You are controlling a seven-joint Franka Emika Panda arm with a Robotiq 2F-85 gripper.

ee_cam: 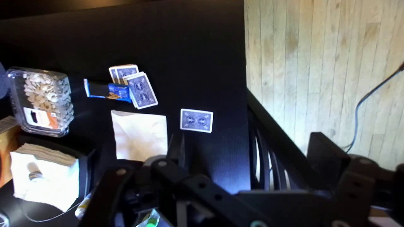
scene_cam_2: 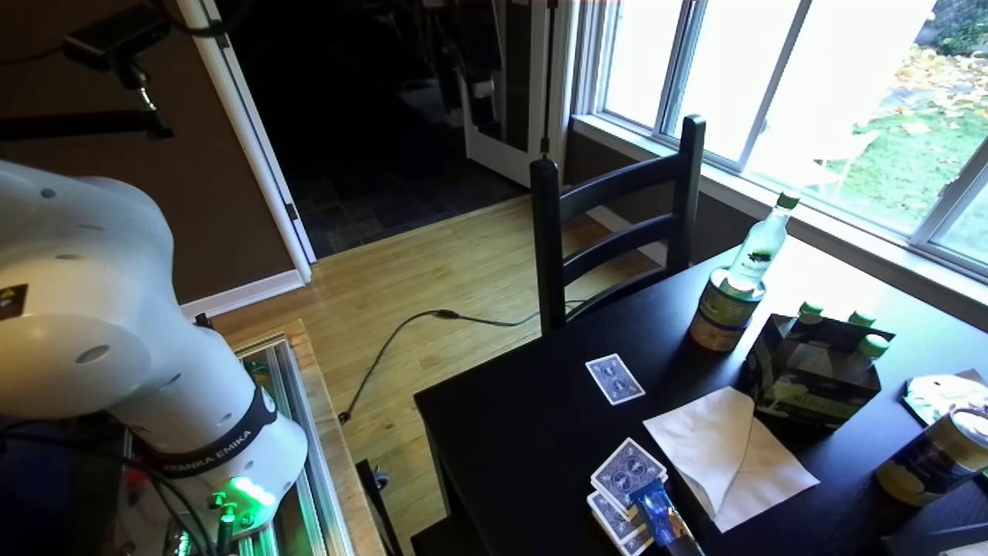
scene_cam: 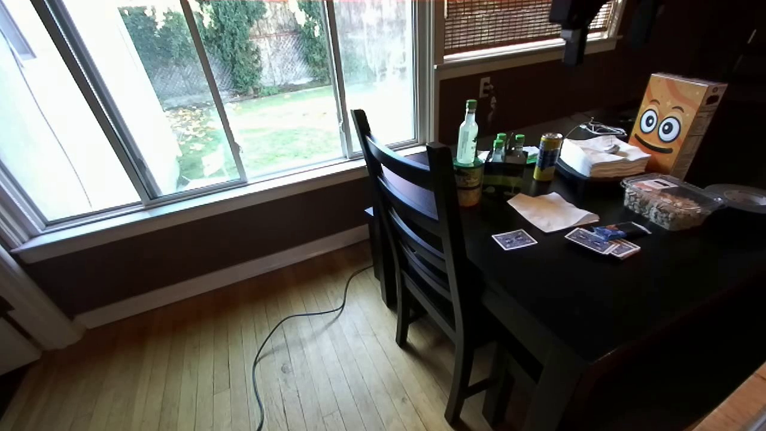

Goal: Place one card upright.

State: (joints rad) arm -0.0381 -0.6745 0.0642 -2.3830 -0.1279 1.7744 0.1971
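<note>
in the wrist view the fingers (ee_cam: 326, 154) stand wide apart, holding nothing. one card (ee_cam: 196, 120) lies flat, back up, on the bench (ee_cam: 205, 60), near the napkin (ee_cam: 142, 135) but apart from it. a snack packet (ee_cam: 119, 92) rests partly on the other cards (ee_cam: 143, 90). a bottle (scene_cam_2: 760, 251) stands on a tub (scene_cam_2: 724, 315).

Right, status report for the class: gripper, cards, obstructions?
Gripper open, empty. Lone card flat, back up, nothing on it. Blue packet partly over the other cards.
</note>
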